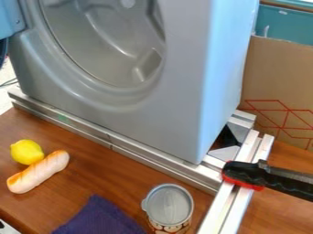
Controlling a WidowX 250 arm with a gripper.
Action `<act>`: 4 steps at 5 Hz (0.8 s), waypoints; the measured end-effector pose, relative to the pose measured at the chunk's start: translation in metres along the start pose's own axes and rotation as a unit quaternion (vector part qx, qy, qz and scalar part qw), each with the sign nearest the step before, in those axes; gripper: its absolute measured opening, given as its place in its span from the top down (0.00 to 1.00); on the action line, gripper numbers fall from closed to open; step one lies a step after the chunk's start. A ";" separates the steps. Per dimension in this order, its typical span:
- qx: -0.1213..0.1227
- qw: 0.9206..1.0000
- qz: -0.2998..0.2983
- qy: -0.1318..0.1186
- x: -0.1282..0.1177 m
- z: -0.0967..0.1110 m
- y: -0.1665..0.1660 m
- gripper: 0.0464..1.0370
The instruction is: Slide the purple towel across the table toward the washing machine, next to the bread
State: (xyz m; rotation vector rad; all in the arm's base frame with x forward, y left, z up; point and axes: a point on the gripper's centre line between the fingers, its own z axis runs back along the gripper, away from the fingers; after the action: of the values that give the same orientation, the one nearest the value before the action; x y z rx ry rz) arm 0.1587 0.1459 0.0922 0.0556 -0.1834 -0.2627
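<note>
1 can [169,205] and 1 cloth [101,219] — cut off below — gripper's opening: can't tell

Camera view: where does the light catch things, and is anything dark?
In the camera view, a pale sheen runs down the side of the grey machine; the metal rails on the right shine nearly white; the can has a softer gleam on its lid; the gap by the machine's lower right corner is dark, though whether from shadow I cannot tell.
</note>
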 end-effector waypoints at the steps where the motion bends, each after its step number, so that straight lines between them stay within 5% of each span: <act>1: -0.008 1.000 0.003 0.004 -0.001 -0.004 -0.004 0.04; 2: -0.022 0.998 -0.051 0.008 0.028 -0.008 -0.045 0.04; 4: -0.063 0.991 -0.117 0.024 0.045 -0.021 -0.133 0.04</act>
State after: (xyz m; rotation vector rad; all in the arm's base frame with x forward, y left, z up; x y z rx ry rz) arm 0.1720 0.0063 0.0695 -0.0420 -0.1128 -0.5066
